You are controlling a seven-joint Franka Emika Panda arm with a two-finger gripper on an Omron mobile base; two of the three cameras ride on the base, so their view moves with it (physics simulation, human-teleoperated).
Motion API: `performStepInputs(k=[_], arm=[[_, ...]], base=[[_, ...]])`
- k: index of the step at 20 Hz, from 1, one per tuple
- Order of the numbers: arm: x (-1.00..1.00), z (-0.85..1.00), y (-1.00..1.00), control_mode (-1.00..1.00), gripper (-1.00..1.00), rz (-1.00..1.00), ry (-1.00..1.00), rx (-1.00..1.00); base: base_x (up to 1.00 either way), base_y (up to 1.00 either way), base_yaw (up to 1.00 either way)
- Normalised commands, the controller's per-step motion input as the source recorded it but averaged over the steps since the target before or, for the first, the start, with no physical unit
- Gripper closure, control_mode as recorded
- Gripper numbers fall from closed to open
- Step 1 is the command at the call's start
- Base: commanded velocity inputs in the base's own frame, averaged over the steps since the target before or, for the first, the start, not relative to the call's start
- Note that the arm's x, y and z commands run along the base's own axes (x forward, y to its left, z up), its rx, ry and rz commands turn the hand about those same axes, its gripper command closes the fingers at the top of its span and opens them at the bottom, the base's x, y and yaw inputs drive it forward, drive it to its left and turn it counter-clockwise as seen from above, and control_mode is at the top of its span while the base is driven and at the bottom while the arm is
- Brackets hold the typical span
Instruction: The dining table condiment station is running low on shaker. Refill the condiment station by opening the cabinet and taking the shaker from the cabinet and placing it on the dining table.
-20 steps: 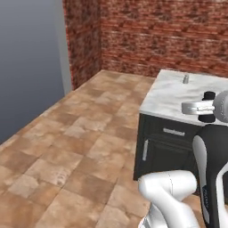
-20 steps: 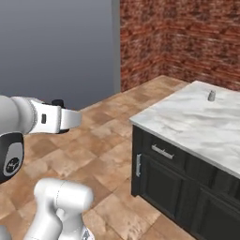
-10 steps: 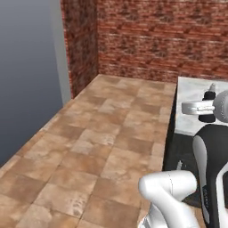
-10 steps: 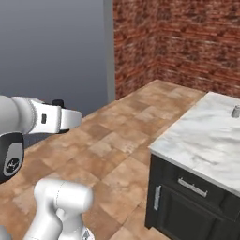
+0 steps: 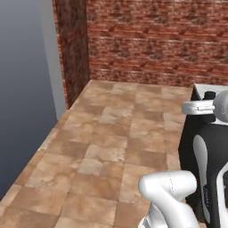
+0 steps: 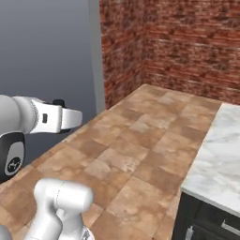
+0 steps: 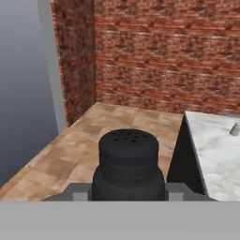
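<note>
The fingers (image 7: 129, 190) pinch the shaker (image 7: 128, 165), which stands upright between them in the hand view, its perforated black top facing the camera and its base hidden low in the frame. Just beyond the shaker, to its right, the marble counter (image 7: 216, 157) runs away toward the brick wall (image 7: 164, 56), with a dark cabinet side below its near edge. A small grey shaker (image 7: 234, 129) stands on that counter, well apart from the fingers. Below and ahead of the fingers lies the tiled floor (image 5: 111, 147), reaching the brick wall. To the left of the fingers stands a plain grey wall (image 6: 47, 51).
</note>
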Motion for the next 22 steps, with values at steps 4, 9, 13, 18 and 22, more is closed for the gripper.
performStepInputs(k=[4, 9, 13, 18, 22], arm=[[0.00, 0.00, 0.00, 1.00, 1.00, 0.00, 0.00, 0.00], [0.00, 0.00, 0.00, 1.00, 1.00, 0.00, 0.00, 0.00], [0.00, 0.00, 0.00, 1.00, 1.00, 0.00, 0.00, 0.00], [0.00, 0.00, 0.00, 1.00, 1.00, 0.00, 0.00, 0.00], [0.00, 0.00, 0.00, 1.00, 1.00, 0.00, 0.00, 0.00]], base=[[0.99, 0.77, -0.35], [1.00, 0.74, -0.35], [1.00, 0.71, -0.35], [1.00, 0.64, -0.36], [1.00, 0.51, -0.38]])
